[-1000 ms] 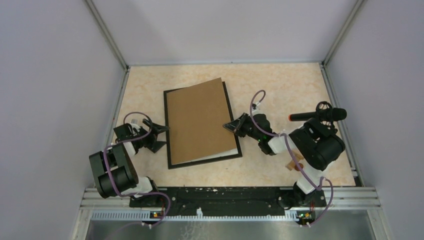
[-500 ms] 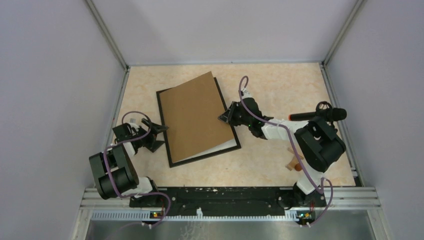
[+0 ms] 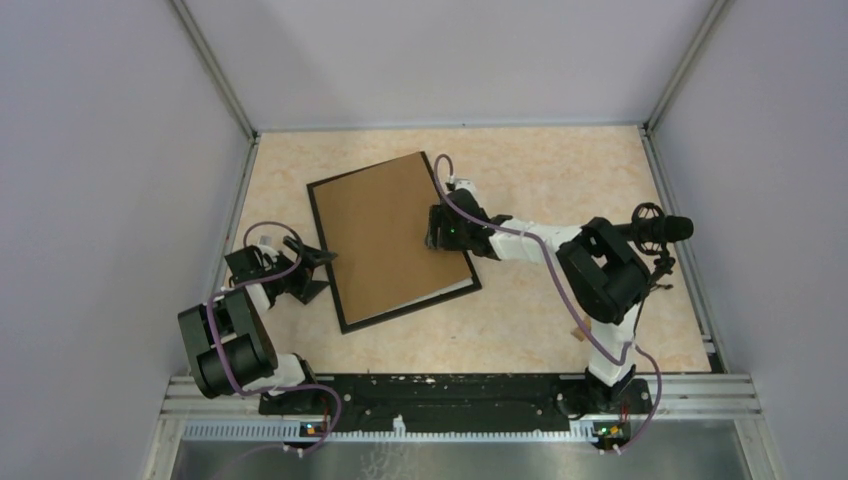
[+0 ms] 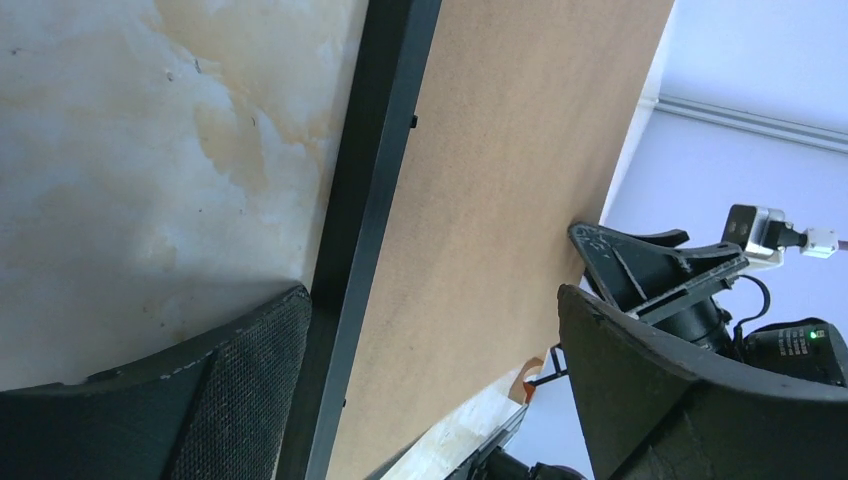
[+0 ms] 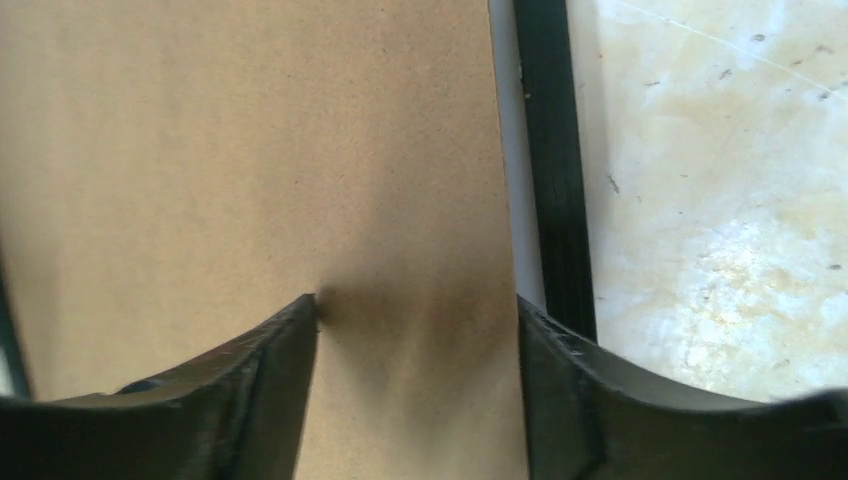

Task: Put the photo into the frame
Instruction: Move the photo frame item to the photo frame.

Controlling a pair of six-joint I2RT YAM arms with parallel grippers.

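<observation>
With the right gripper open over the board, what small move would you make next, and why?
Probably press the open right gripper gently down on the brown board to seat it in the black frame: its far right corner still lies on the far rail, and a white strip shows beside its edge.
</observation>
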